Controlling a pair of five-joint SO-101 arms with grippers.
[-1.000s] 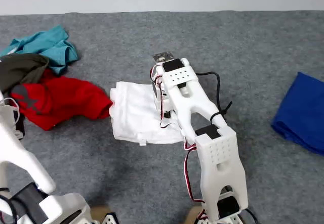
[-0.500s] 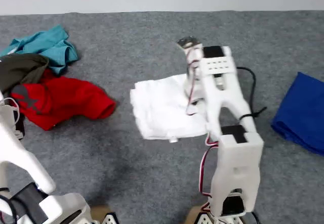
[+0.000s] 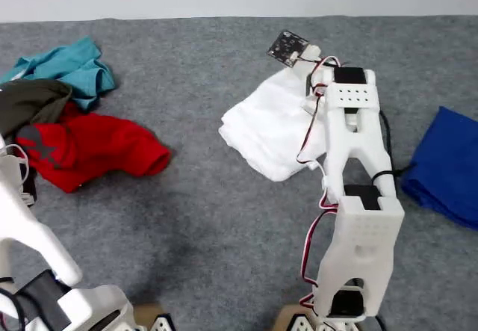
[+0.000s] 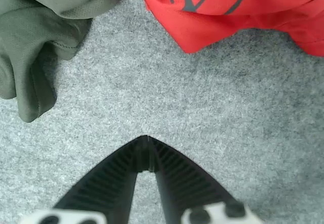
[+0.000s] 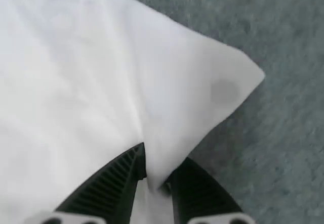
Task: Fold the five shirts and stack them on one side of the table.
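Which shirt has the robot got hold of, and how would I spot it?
On the grey table, follow the right arm out to its tip. There the end effector pinches a bunched white shirt, lying between a red shirt and a blue shirt. It is the only white cloth there, and the only one gripped.

The desk (image 3: pixel 224 219) has a grey, felt-like covering, matt and rough with a short nap. The white shirt (image 3: pixel 269 125) is soft, matt cloth, smooth on its flat parts. The red shirt (image 3: pixel 97 148) is matt knit cloth with a flat dark print, and the olive shirt (image 4: pixel 30 37) looks finely knit. The left gripper (image 4: pixel 147 150) and right gripper (image 5: pixel 152 176) are black, matt, finely ribbed plastic. The right arm (image 3: pixel 362 226) is white matt plastic.
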